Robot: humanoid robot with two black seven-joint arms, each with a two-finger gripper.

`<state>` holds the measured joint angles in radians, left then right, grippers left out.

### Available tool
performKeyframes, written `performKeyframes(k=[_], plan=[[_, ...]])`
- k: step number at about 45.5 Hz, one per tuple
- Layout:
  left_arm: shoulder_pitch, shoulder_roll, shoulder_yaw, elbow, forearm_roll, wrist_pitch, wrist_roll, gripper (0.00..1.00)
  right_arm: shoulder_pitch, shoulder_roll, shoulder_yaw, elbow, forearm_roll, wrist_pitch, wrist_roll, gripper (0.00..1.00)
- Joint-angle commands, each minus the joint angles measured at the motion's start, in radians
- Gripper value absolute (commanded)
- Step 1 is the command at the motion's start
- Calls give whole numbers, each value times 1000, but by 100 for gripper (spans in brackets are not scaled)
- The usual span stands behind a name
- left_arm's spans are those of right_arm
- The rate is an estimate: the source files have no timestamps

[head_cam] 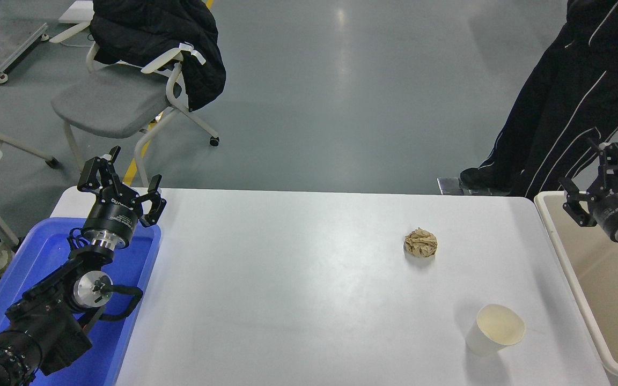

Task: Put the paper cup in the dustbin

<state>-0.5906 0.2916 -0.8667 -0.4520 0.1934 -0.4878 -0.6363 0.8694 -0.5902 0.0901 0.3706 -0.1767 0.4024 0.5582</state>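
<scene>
Paper cup (pixel 495 329): upright on table (pixel 298 300), nearer and left of the right gripper (pixel 598 179) (open, empty, over the dustbin (pixel 572 279)).

Floor (pixel 341 96): smooth grey-green, glossy, with pale streaks of reflected overhead light. A grey-seated chair (pixel 110 102) on castors with a cream frame stands at upper left; a black jacket (pixel 159 43) hangs over its backrest. A yellow floor line (pixel 136 161) runs beneath it. A metal frame (pixel 3 43) occupies the top-left corner. A person in black, white-striped trousers (pixel 572 107) stands at upper right.
</scene>
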Motion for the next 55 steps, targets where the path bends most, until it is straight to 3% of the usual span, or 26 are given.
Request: performKeyframes(k=[1,10,20,26,35,55], plan=[[0,0,0,0,0,0,0,100,209,-109,-508,189,-56,-2,0,97],[0,0,0,1,0,0,0,100,347,-207,-668,336,-301,-1,0,97],[0,0,0,1,0,0,0,100,384,-324,-667,534,-742,-4,2,96],[0,0,0,0,0,0,0,100,388,-362,-668,642,-905,-16,0,94],[0,0,0,0,0,0,0,100,413,-392,-668,768,-1035,-16,-4,94],[0,0,0,0,0,0,0,100,326,-264,-671,708,-1044,-86,-29,90]])
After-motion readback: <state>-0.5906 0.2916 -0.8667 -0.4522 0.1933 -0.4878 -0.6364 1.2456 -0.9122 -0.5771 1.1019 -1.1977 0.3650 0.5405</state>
